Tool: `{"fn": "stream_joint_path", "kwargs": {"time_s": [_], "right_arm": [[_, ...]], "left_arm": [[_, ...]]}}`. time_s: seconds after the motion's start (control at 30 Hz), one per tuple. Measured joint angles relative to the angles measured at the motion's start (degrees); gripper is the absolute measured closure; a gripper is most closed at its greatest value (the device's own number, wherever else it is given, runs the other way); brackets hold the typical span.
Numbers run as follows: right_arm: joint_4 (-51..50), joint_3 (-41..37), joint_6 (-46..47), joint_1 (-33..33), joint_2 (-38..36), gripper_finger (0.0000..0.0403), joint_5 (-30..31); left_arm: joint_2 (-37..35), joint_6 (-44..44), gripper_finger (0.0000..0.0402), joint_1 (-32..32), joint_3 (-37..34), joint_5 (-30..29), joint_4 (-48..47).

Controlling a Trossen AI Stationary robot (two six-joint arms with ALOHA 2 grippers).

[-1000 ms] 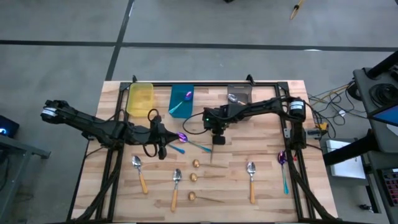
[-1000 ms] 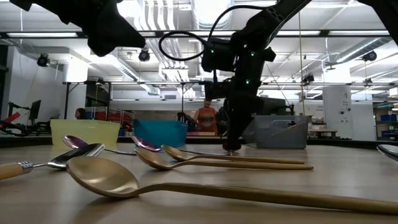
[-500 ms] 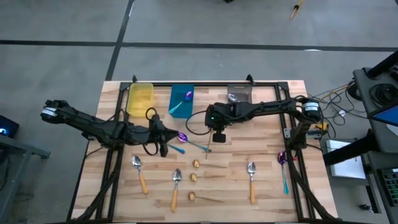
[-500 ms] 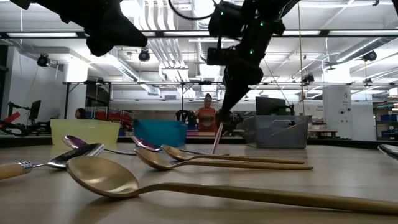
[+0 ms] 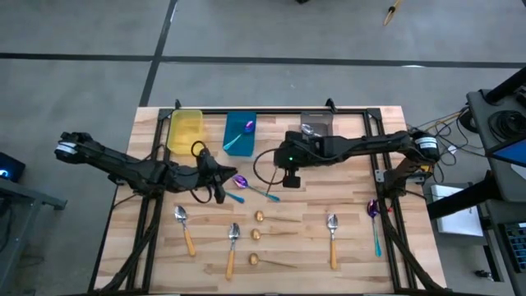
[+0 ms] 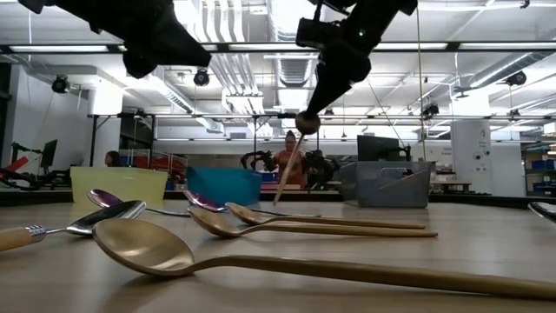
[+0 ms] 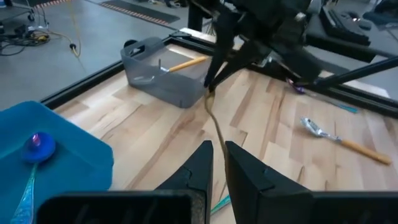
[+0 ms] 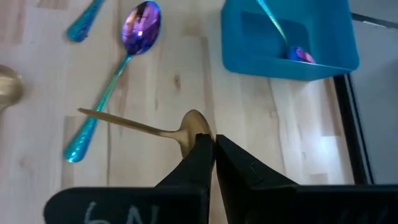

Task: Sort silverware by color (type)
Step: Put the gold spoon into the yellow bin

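Note:
My right gripper [image 5: 289,179] is above the middle of the table, shut on a thin all-gold spoon [image 6: 291,161] that is lifted off the wood. My left gripper [image 5: 220,187] hovers, its fingers a narrow gap apart and empty, beside a purple spoon with a teal handle [image 5: 246,186] that lies flat on the table. In the left wrist view the gripper [image 7: 217,155] looks toward the hanging gold spoon [image 7: 214,118]. Two more gold spoons [image 5: 257,234] and another [image 5: 256,261] lie flat in front. My right gripper pinches the gold spoon's bowl [image 8: 194,123] between its two fingers [image 8: 200,149], which come from above and point down. The bowl is uppermost [image 6: 307,122]. The thin handle [image 8: 118,119] slants down below it toward the table's left side.
The yellow bin [image 5: 185,130], the blue bin [image 5: 240,131] holding a purple spoon, and the grey bin [image 5: 316,125] holding a silver spoon stand along the far edge. Silver spoons with orange handles [image 5: 182,226] [image 5: 233,247] [image 5: 332,238] lie near the front. A purple spoon [image 5: 374,220] lies at the right.
My right gripper has risen from the table with the gold spoon and moved a little toward the far edge. The spoon, which lay on the wood, first tipped up with its handle end down. It now hangs higher below the fingers.

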Motion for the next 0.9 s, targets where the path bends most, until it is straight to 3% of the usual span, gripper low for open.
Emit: {"fn": "stream_joint_path", "kwargs": {"time_s": [0.17, 0.4, 0.6, 0.9], "right_arm": [[0.1, 0.0, 0.1, 1.3, 0.0, 0.0394, 2.0], [0.4, 0.0, 0.1, 3.0, 0.0, 0.0394, 4.7], [0.4, 0.0, -0.1, 4.8, 0.0, 0.0394, 6.5], [0.5, 0.0, -0.1, 5.9, 0.0, 0.0394, 8.8]], "left_arm": [[6.4, 1.1, 0.0367, 0.4, 0.0, 0.0, 7.4], [19.0, 3.0, 0.0293, 3.4, 0.3, 0.1, 21.4], [27.8, 1.4, 0.0254, 7.5, 3.7, 4.4, 22.0], [37.9, 4.4, 0.0258, 8.3, 10.9, 7.6, 22.0]]}}
